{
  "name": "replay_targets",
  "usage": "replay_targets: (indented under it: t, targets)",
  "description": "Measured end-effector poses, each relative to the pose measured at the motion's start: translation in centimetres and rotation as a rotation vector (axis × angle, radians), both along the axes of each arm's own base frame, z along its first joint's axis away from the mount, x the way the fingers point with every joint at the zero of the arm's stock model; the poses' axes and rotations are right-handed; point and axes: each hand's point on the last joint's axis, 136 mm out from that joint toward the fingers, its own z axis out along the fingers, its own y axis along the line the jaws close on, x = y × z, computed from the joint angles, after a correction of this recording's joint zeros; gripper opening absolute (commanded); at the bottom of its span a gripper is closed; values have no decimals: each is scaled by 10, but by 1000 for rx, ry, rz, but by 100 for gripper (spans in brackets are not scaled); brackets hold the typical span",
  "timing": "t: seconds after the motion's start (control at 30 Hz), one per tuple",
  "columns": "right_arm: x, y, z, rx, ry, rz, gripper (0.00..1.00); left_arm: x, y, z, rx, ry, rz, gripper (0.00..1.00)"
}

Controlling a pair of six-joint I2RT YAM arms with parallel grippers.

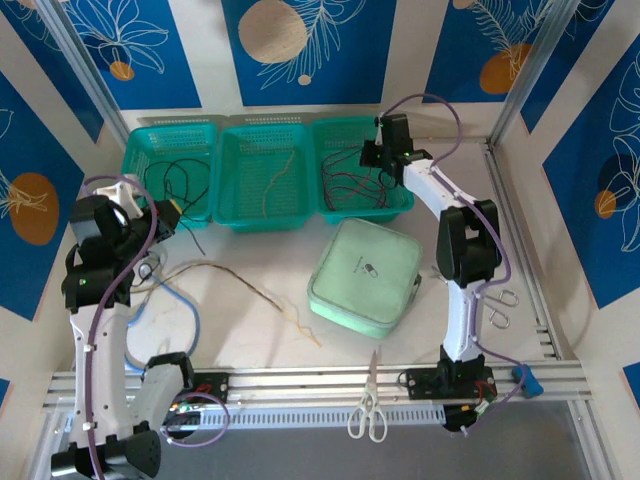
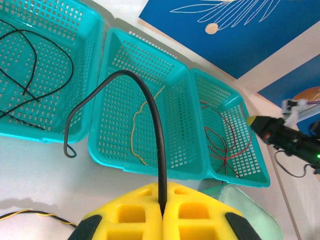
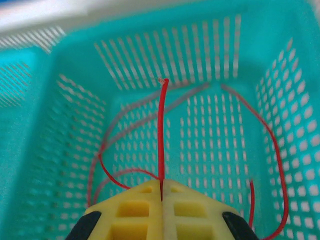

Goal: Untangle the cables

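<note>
Black cable (image 2: 156, 119) in left hand (image 2: 162, 214); red cable (image 3: 161, 131) in right hand (image 3: 161, 194) over basket (image 3: 75, 55).

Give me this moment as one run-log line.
left pincer: shut on black cable | right pincer: shut on red cable | over right basket

walls (image 1: 300, 50): blue and white, white leaf drawings, orange round spots | table (image 1: 230, 335): white and flat | 2 silver metal posts (image 1: 85, 70) in the back corners | metal rail (image 1: 300, 380) along the near edge
</note>
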Motion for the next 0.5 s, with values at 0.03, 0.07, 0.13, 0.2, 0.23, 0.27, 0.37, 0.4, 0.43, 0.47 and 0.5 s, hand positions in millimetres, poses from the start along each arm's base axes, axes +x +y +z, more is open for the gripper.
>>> replay_targets:
  t: [0.03,0.07,0.13,0.2,0.23,0.27,0.37,0.4,0.43,0.47,0.5]
  targets:
    - [0,0,-8,-8,34,-3,0,0,0,0,-1,-1,0,0]
    - [0,0,-16,-14,69,-8,0,0,0,0,-2,-1,0,0]
    - [4,1,-24,-19,114,-16,0,0,0,0,-3,0,-2,0]
    - [8,2,-30,-22,150,-19,0,0,-1,0,-4,-1,-4,0]
    - [9,3,-32,-23,166,-20,0,0,-1,1,-5,-1,-6,0]
    - [10,3,-36,-20,187,-21,0,0,-2,1,-6,-1,-8,0]
    - [7,4,-52,-8,258,-23,0,0,-2,1,-7,-1,-9,0]
    - [5,4,-58,-2,285,-24,0,0,-2,1,-7,-1,-9,0]
    - [2,4,-64,2,308,-23,0,0,-2,0,-7,-1,-9,0]
    - [-1,4,-72,8,337,-25,0,0,-2,0,-7,-1,-9,0]
    - [-4,4,-80,10,366,-22,0,0,-2,1,-7,-1,-9,0]
